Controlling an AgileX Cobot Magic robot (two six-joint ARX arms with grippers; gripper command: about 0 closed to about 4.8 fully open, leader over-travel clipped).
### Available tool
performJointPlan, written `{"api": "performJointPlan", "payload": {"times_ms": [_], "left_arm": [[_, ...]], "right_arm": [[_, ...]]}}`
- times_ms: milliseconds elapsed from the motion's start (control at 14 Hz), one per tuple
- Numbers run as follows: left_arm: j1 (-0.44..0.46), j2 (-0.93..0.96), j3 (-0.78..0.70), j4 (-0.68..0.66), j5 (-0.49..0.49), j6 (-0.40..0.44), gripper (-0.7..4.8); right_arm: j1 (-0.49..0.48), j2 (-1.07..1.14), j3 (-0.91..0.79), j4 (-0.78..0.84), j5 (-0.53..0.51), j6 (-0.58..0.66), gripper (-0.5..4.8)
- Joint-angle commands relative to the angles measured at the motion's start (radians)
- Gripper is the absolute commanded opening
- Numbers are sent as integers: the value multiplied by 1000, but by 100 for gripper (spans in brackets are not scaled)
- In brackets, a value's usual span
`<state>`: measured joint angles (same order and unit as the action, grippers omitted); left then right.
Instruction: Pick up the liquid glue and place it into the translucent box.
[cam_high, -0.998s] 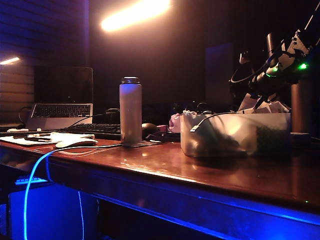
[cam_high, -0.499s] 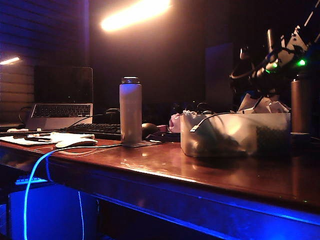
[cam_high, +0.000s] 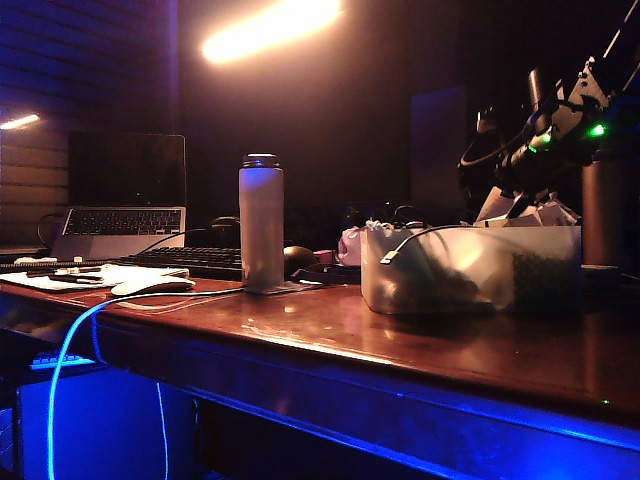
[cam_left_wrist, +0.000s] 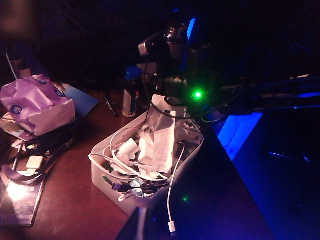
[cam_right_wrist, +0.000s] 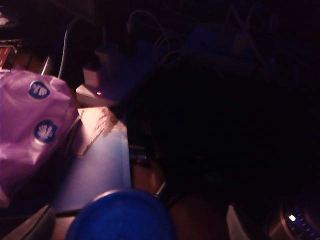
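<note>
- Behind the translucent box (cam_left_wrist: 107, 167), on the dark wooden table (cam_left_wrist: 65, 200), stands the liquid glue (cam_left_wrist: 131, 92): a small upright white bottle with a blue cap, just beside the box's far wall and apart from it. In the right wrist view a blue cap (cam_right_wrist: 120, 220) fills the near edge, most likely that same bottle seen from above.
- Directly over that cap hangs the right gripper (cam_left_wrist: 167, 47); the dim right wrist view shows the tips of its jaws, and they appear to stand wide apart and nothing seems to be held. How far it is above the cap I cannot tell.
- Risk: the bottle is slim and upright, so a finger landing on the cap rather than passing either side could tip it onto the table or against the box wall.
- Risk: the box already brims with white cables (cam_left_wrist: 127, 160) and a paper slip (cam_left_wrist: 162, 137), and one cable trails over the rim. A bottle dropped on that heap may roll off, and the arm could snag a loop on the way in.
- Risk: a purple bag (cam_right_wrist: 30, 135) and a blue booklet (cam_right_wrist: 97, 167) lie close by; a wide approach might brush them.
- The left gripper is shut and holds nothing; its camera looks down on the box from well apart.
- A tall pale bottle (cam_high: 261, 222) stands far off and plays no part.
</note>
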<state>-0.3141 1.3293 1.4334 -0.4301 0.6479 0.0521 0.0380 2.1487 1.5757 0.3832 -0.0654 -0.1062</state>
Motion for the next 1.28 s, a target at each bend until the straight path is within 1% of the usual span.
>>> {"api": "performJointPlan", "payload": {"times_ms": [71, 143, 285, 499, 571, 642, 927, 1284], "left_arm": [[0, -2, 4, 12, 8, 0, -6], [0, -2, 4, 12, 8, 0, -6], [0, -2, 4, 13, 8, 0, -6], [0, -2, 4, 12, 8, 0, -6], [0, -2, 4, 12, 8, 0, -6], [0, -2, 4, 12, 8, 0, -6], [0, -2, 4, 6, 7, 0, -6], [0, -2, 4, 8, 7, 1, -6]], "right_arm": [[0, 2, 5, 10, 0, -3, 301], [0, 2, 5, 11, 0, -3, 258], [0, 2, 5, 11, 0, -3, 250], [0, 2, 5, 17, -1, -3, 224], [0, 2, 5, 18, -2, -3, 165], [0, 2, 5, 20, -5, -3, 135], [0, -2, 5, 49, -4, -3, 135], [-1, -64, 6, 94, -3, -3, 135]]}}
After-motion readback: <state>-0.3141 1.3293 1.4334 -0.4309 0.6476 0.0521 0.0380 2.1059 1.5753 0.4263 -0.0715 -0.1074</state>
